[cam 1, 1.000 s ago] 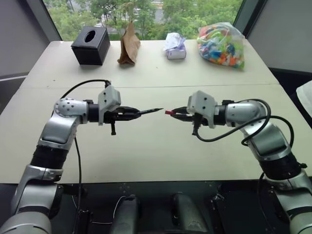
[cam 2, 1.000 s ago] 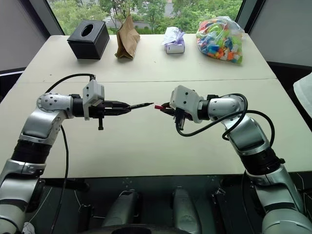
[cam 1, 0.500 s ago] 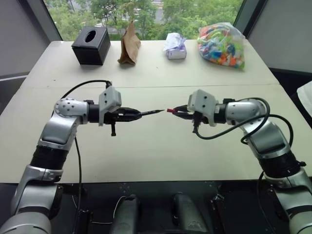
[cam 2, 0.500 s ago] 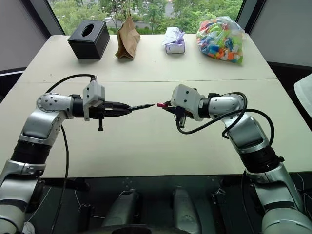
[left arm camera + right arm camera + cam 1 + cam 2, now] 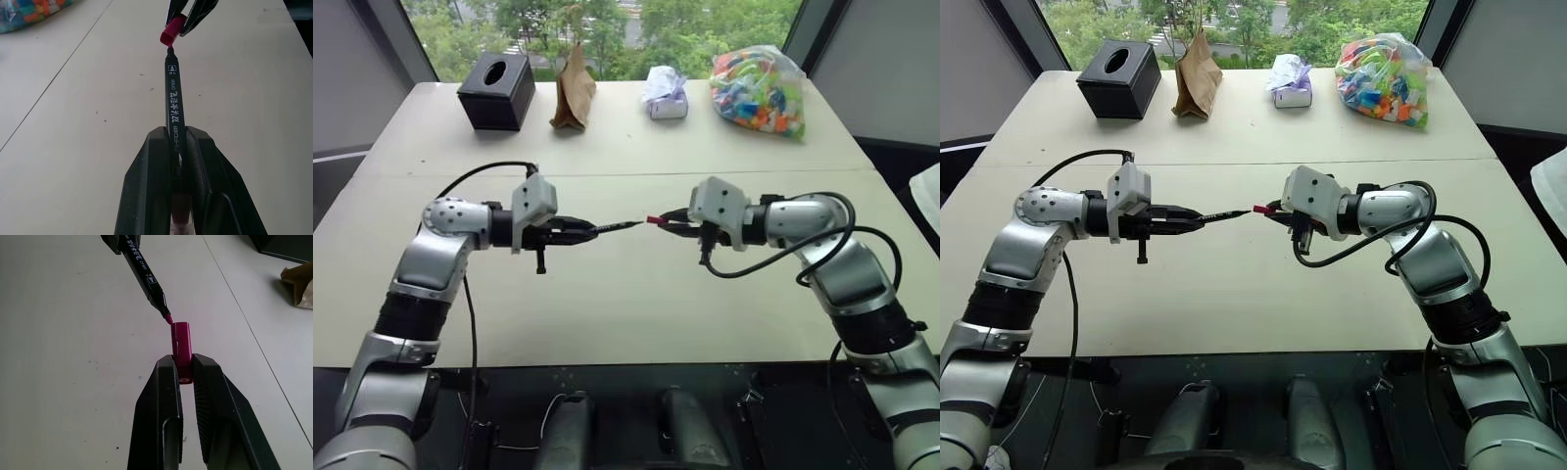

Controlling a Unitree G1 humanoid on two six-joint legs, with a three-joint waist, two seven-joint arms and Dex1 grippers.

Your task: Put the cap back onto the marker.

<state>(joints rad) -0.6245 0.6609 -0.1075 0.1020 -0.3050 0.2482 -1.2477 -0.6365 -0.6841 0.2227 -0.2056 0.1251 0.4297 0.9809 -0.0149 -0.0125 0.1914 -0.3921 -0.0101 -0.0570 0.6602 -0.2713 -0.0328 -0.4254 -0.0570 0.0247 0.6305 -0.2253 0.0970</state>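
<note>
My left gripper (image 5: pixel 589 230) is shut on the marker (image 5: pixel 619 226), a thin dark stick held level above the table with its tip pointing right. My right gripper (image 5: pixel 668 224) is shut on the small red cap (image 5: pixel 652 220), whose open end faces the marker. In the right wrist view the marker's pink tip (image 5: pixel 168 318) sits just at the rim of the cap (image 5: pixel 181 341), slightly to one side of its mouth. The left wrist view shows the marker (image 5: pixel 172 98) running out from my fingers (image 5: pixel 200 161) to the cap (image 5: pixel 172 32).
At the table's far edge stand a black tissue box (image 5: pixel 496 91), a brown paper bag (image 5: pixel 573 90), a white wrapped packet (image 5: pixel 665 93) and a clear bag of colourful pieces (image 5: pixel 757 91). A seam (image 5: pixel 607 175) crosses the table behind the grippers.
The right gripper has carried the cap a little leftward, closing the gap to the marker tip. The left gripper and marker have stayed still.
</note>
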